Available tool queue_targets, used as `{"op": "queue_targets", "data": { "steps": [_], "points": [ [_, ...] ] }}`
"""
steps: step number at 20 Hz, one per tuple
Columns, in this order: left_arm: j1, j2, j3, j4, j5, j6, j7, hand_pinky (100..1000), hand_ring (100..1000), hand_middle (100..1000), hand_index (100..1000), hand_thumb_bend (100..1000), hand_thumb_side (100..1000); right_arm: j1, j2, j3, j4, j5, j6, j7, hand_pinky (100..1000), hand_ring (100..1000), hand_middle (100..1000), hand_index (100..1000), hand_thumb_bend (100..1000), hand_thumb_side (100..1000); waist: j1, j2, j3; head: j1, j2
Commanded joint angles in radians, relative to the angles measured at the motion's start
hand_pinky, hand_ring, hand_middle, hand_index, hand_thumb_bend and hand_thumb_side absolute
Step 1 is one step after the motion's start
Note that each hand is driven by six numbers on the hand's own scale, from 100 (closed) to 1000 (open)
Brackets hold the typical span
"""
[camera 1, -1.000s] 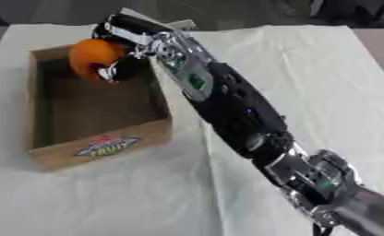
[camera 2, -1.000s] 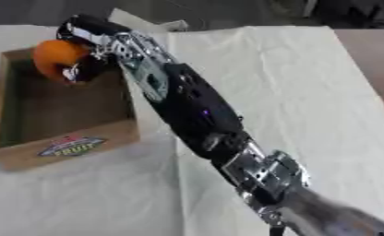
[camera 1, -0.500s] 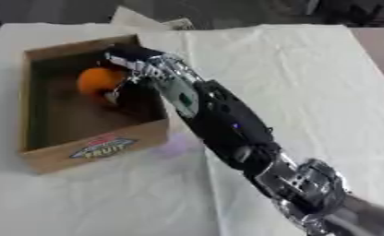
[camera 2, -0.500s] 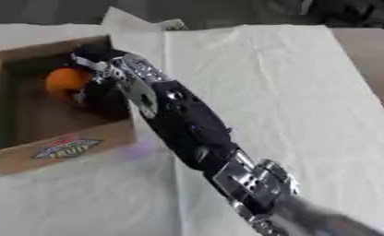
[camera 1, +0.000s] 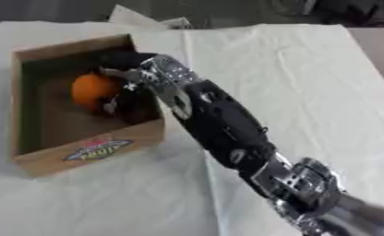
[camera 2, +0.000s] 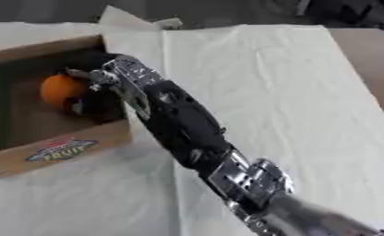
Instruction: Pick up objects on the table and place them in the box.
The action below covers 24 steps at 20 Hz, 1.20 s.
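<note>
A white-clothed worktop carries an open cardboard box. The right arm reaches over the box's right wall, its right hand inside. An orange sits within the box, the fingers curled around it.

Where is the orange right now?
The orange is inside the cardboard box at the left of both eye views, in its middle part, with the right hand curled against its right side.
</note>
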Motion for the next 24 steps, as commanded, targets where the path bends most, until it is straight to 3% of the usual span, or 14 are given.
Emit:
{"op": "queue_targets", "data": {
  "steps": [1,2,3,7,12,19,22,24],
  "points": [
    [-0.013,0.005,-0.002,-0.017,0.004,0.005,-0.001,429,551,629,719,100,934,-0.021,-0.002,-0.006,-0.032,0.044,-0.010,0.001,899,915,803,1000,218,705,0.003,-0.022,0.002,-0.003,-0.010],
    [-0.014,0.004,-0.003,-0.017,0.004,0.006,-0.001,429,551,629,719,100,935,-0.021,-0.002,-0.008,-0.034,0.050,-0.012,-0.003,904,919,818,1000,251,803,0.002,-0.023,0.002,-0.002,-0.010],
    [-0.014,0.004,-0.003,-0.017,0.005,0.007,-0.002,430,551,629,720,100,934,-0.021,-0.002,-0.010,-0.038,0.052,-0.014,-0.009,908,922,827,1000,307,776,0.001,-0.024,0.001,-0.002,-0.010],
    [-0.013,0.003,-0.004,-0.017,0.007,0.011,-0.004,429,551,629,721,100,932,-0.027,-0.006,-0.015,-0.066,0.038,-0.017,-0.032,920,931,851,1000,384,838,0.000,-0.026,-0.003,0.002,-0.013],
    [-0.012,0.003,-0.004,-0.017,0.008,0.013,-0.006,429,551,629,722,100,928,-0.029,-0.012,-0.014,-0.122,0.004,-0.019,-0.040,927,936,854,1000,408,868,0.004,-0.029,-0.007,0.005,-0.013],
    [-0.008,0.004,-0.001,-0.017,0.008,0.013,-0.004,429,550,628,721,100,928,-0.024,-0.035,-0.029,-0.238,-0.088,-0.015,-0.035,914,920,809,1000,246,857,0.010,-0.034,-0.022,0.018,-0.008],
    [-0.004,0.005,0.004,-0.017,0.005,0.013,0.001,428,549,628,720,100,929,-0.023,-0.087,-0.043,-0.307,-0.132,-0.035,-0.063,901,906,779,1000,121,870,0.012,-0.037,-0.033,0.034,-0.002],
    [-0.001,0.005,0.007,-0.017,0.002,0.014,0.005,428,549,627,720,100,928,-0.012,-0.129,-0.059,-0.355,-0.162,-0.039,-0.091,895,900,778,1000,100,870,0.014,-0.039,-0.040,0.043,0.003]
  ]
}}
